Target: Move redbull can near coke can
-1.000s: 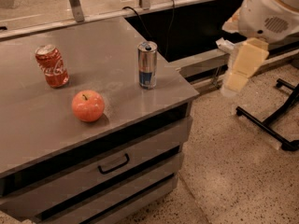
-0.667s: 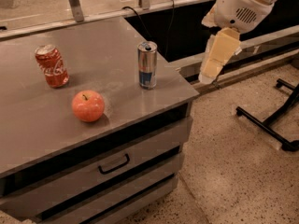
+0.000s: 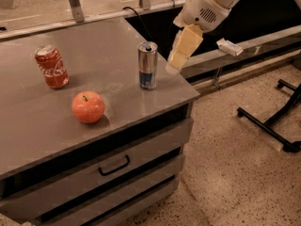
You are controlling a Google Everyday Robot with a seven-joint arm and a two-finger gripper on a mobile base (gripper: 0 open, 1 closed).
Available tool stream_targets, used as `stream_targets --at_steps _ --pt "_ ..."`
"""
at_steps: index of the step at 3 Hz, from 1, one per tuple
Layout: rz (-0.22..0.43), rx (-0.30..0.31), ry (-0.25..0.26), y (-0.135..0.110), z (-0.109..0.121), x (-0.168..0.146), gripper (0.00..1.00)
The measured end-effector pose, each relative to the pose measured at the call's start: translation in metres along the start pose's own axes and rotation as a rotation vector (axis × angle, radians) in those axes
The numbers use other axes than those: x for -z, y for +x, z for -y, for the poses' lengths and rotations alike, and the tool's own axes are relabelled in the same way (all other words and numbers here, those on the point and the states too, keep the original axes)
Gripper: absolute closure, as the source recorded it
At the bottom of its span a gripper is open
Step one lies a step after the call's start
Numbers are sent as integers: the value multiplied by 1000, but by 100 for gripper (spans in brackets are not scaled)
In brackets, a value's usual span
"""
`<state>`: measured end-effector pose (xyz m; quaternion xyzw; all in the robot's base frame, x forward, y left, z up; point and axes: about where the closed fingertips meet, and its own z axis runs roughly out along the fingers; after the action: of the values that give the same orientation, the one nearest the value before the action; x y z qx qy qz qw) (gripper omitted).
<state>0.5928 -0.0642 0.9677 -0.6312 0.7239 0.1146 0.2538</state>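
In the camera view, the redbull can (image 3: pixel 147 66) stands upright on the grey surface (image 3: pixel 113 41), toward its right-hand edge. The coke can (image 3: pixel 51 67) stands well apart from it at the far left, dented and leaning a little. An apple (image 3: pixel 88 107) lies nearer the front, roughly between the two. The hand (image 3: pixel 175 64) hangs just beside the redbull can on its right, over the surface's edge and not touching it. From this angle I cannot tell whether the hand is spread or pressed together.

The main risk, as I judge it, is a sideways nudge. The can is tall and slim, so an approach that drifts left before the hand is squared around it could tip it. Once down, it could roll off the nearby edge. Later, a low carry could clip the apple, and setting down too close could knock the unsteady coke can.

Compared with the earlier frames, the hand has swung in from out over the floor to the can's side. Both cans and the apple sit where they were.
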Motion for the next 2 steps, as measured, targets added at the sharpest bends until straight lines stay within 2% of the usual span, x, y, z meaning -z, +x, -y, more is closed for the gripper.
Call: stream_targets --at_steps 1,2 --pt "0 0 0 0 0 0 0" --pt "64 -13 -16 -3 1 -4 0"
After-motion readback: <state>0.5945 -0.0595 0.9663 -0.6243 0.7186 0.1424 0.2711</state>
